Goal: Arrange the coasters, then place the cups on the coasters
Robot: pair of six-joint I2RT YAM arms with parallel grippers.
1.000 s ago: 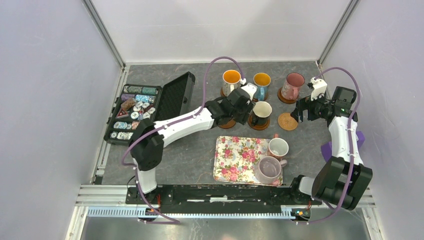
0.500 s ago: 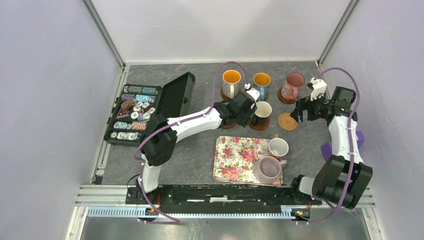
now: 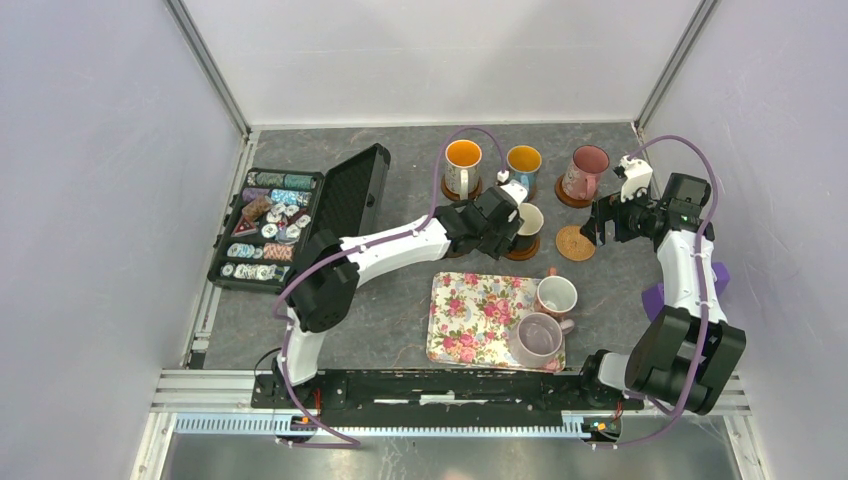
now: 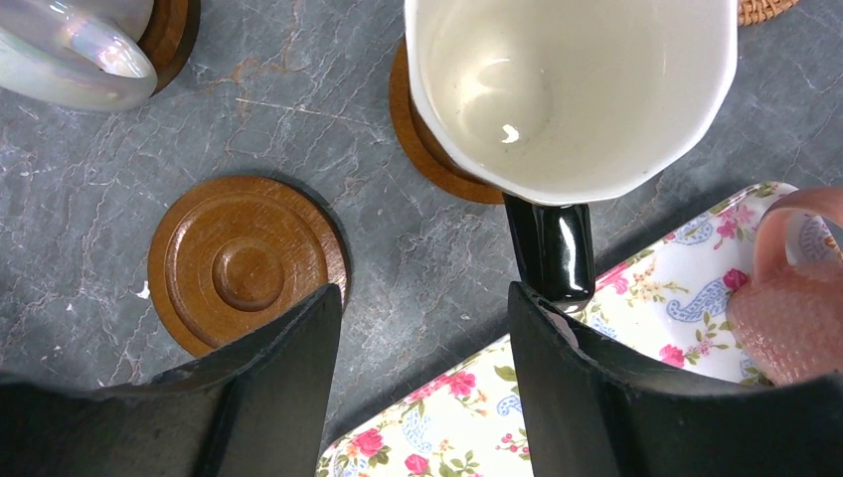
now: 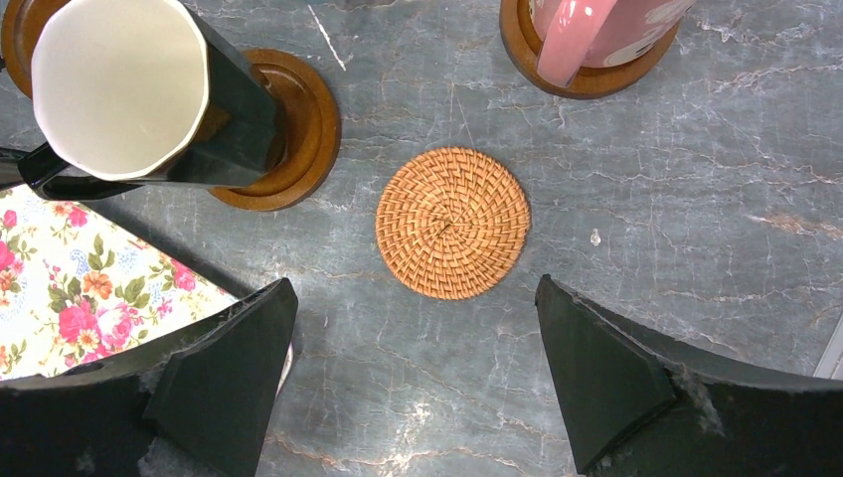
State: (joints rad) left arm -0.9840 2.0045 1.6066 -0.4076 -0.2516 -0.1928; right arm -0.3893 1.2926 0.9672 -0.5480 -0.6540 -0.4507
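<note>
Black mug (image 4: 567, 89) stands on its brown coaster (image 4: 408, 129), as wanted; left hand (image 4: 425, 293) open, empty beside the handle (image 4: 552, 248); right hand (image 5: 416, 283) wide open above wicker coaster (image 5: 452, 222).

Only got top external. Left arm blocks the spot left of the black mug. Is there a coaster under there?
Observer: Yes. Left wrist shows a dark brown coaster lying bare on the table there.
Operator: Left gripper gripping the mug?
Observer: No. The left gripper is open, with only table and part of the floral tray between its fingers. The black mug has its handle ending beside one finger.
Operator: Right gripper lined up on the tan one?
Observer: Right wrist shows the tan coaster, woven and bare, roughly centred between the fingers of the open right gripper.
</note>
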